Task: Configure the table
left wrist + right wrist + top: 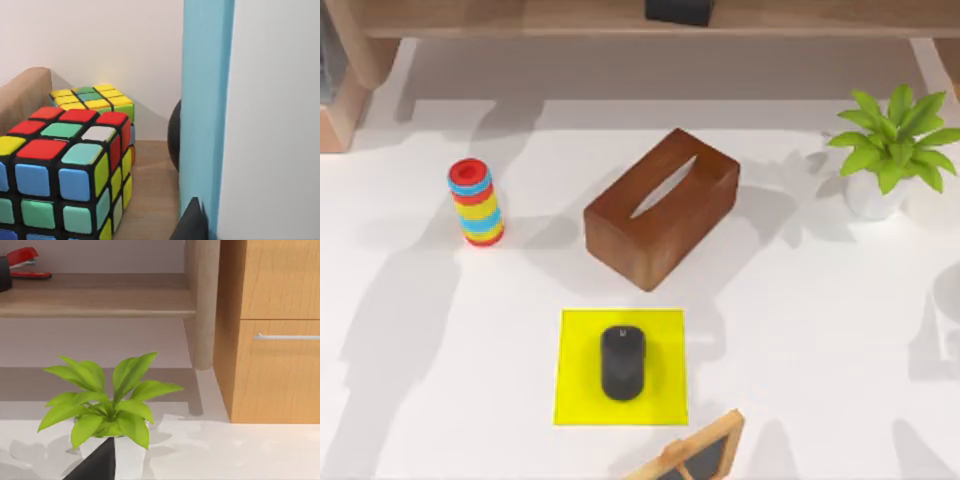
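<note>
In the left wrist view a dark tip of the left arm's fingers (pixel 192 222) shows beside a tall light-blue upright panel (pixel 205 115); how far those fingers are open cannot be told, and nothing is seen in their hold. Just beyond them, on a wooden shelf board (pixel 150 190), stand two multicoloured puzzle cubes, the nearer one (pixel 65 175) in front of the farther one (pixel 95 100), with a dark rounded object (pixel 175 135) half hidden behind the panel.

In the right wrist view a dark tip of the right arm's fingers (pixel 97 465) shows; their opening cannot be told either, and they appear to hold nothing. Directly ahead of them is the leafy green plant in a white pot (pixel 107 407), and farther off a light-brown wooden drawer unit (pixel 270 340) and a low shelf bearing a red stapler (pixel 25 262).

The wide plain white counter (pixel 820 330) carries a black computer mouse (pixel 622 362) lying squarely on a small bright yellow square mat (pixel 665 395), a brown wooden tissue box (pixel 662 207), a stack of red, yellow and blue rings (pixel 475 205), the plant, and a wood-framed dark board (pixel 695 455) at the near edge.

The mouse on its mat looks settled. The left arm seems to be at the shelf, so fetching an item from there probably remains.
</note>
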Robot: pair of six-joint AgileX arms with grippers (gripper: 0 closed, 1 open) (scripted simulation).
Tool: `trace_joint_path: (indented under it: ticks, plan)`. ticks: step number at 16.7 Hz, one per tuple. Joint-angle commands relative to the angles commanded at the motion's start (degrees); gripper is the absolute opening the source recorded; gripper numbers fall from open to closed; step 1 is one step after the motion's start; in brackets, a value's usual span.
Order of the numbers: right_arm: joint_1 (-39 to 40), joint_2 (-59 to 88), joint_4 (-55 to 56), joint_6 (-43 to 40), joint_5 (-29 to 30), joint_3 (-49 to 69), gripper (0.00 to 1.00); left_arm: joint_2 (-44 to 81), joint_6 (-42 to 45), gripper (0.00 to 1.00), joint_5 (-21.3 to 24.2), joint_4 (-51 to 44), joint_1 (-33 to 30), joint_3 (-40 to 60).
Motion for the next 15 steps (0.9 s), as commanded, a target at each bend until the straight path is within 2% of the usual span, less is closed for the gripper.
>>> trace_joint_path:
  ticks: [10,15]
  plan:
    - [0.0,0.0,0.0,0.0,0.0,0.0,1.0,-0.29,0.06,0.0,-0.04,-0.04,-0.21,-0.18]
    - [0.0,0.0,0.0,0.0,0.0,0.0,1.0,-6.84,0.1,0.0,-1.5,-0.98,-1.49,-5.69]
